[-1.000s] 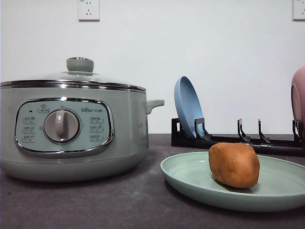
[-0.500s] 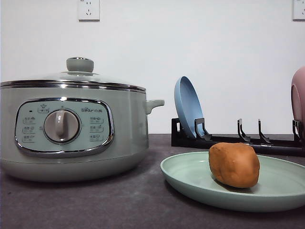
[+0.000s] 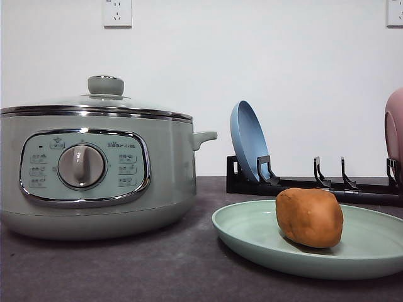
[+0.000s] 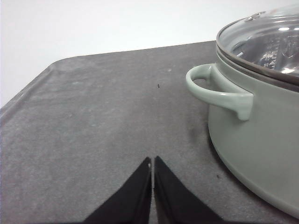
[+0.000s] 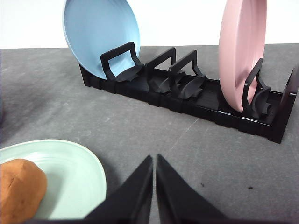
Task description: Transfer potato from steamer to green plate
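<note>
The lumpy, matte orange-brown potato (image 3: 309, 217) sits on the shallow, raised-rim green plate (image 3: 252, 234), right of the lidded sage steamer (image 3: 94, 170). Both claws, left claw (image 4: 152, 164) and right claw (image 5: 154, 163), are pressed together over bare grey tabletop (image 4: 93, 121).

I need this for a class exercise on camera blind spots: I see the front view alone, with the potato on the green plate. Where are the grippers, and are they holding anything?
Observer: The left gripper is shut on nothing, low over bare table beside the steamer handle.
Operator: And the right one?
Observer: The right gripper is also shut and empty, beside the green plate, facing the rack.
Operator: Is the pink plate whole?
Observer: The pink plate stands upright in the rack, apparently intact.
</note>
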You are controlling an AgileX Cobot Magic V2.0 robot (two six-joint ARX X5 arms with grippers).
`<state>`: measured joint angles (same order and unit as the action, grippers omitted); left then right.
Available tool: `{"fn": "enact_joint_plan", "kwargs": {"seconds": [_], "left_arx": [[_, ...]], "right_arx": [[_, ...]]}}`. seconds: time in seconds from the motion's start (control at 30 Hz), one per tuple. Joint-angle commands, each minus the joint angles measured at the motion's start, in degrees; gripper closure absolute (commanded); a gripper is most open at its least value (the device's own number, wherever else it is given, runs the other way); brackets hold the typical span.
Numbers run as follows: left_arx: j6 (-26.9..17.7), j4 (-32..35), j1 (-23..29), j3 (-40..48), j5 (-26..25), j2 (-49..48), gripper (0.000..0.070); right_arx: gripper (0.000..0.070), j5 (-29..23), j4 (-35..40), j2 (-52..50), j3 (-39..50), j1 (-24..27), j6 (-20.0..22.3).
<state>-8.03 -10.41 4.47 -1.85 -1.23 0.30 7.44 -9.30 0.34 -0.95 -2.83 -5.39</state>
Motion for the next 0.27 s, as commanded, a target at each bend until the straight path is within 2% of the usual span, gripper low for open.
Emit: {"fn": "enact_joint_plan", "kwargs": {"seconds": [0.0,0.23], "left_arx": [[0.13,-0.37,0.13,1.16,0.22,-0.11,0.0699],[0.13,-0.37,0.13,1.16,0.22,-0.11,0.0699]], "right_arx": [[0.07,0.0,0.33,-0.13,0.31,-0.04,-0.58],[0.07,0.0,0.33,-0.13,0.31,-0.04,-0.58]]}}
